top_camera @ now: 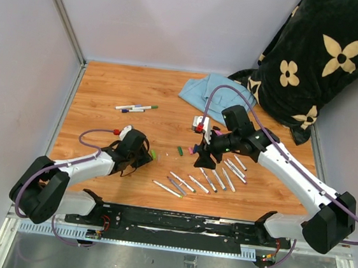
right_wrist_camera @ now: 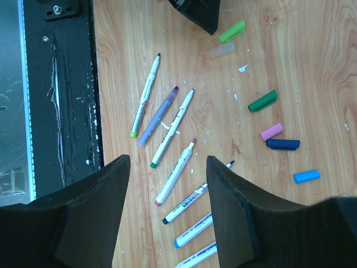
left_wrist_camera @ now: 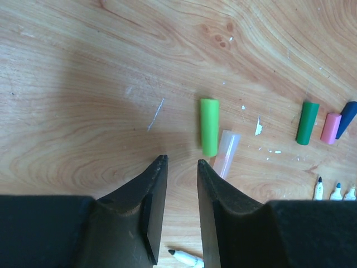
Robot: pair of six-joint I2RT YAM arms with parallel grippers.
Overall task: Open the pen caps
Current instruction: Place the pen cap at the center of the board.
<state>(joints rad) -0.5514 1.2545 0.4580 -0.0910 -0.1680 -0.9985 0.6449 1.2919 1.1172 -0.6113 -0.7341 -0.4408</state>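
At least eight loose pen caps (top_camera: 180, 151), short smooth plastic cylinders, are counted on the scratched wooden table (top_camera: 107, 88). A light green cap (left_wrist_camera: 209, 127) and a clear cap (left_wrist_camera: 226, 152) lie just ahead of the left gripper (left_wrist_camera: 181, 162), whose fingers are held slightly apart with nothing between them; a dark green cap (left_wrist_camera: 307, 123), a pink cap (left_wrist_camera: 331, 128), a navy cap (left_wrist_camera: 347, 118) and a blue cap (right_wrist_camera: 307, 176) lie further to its right. About nine uncapped white-barrelled markers (right_wrist_camera: 173, 128) are fanned beneath and ahead of the right gripper (right_wrist_camera: 167, 159), whose jaws are spread wide and empty, while three capped markers (top_camera: 137, 108), a crumpled blue cloth (top_camera: 206, 92) and a dark flowered blanket (top_camera: 315, 59) are seen well beyond both grippers.
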